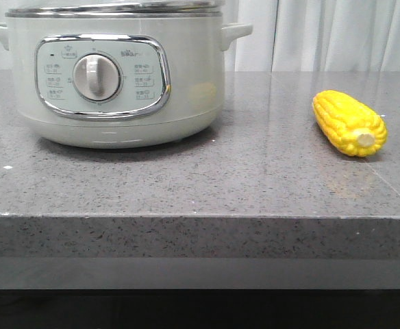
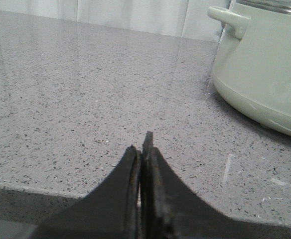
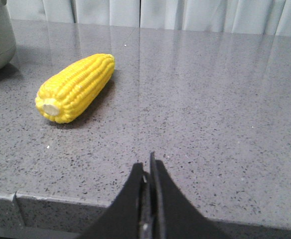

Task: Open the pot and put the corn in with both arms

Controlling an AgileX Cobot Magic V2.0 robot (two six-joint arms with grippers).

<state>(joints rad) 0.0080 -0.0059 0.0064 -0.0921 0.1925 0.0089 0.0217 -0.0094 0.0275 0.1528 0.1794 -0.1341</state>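
While both arms sit low at the near edge of the grey stone counter (image 1: 186,185), I see the left gripper (image 2: 144,149) and right gripper (image 3: 148,172) clenched on nothing, fingers pressed together. Farther in, the corn (image 1: 349,123) lies on its side to my right, stub end toward me. Well apart on the left stands the pot (image 1: 118,75), lid on.

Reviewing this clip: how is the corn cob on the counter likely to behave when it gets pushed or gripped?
The corn is rounded and tapered, lying on its side on the smooth counter, so a sideways nudge would probably roll it in a curve. Its glossy kernels look like moulded plastic, so likely stiff, light and a bit slippery. Gripping across the ridged middle seems safest.
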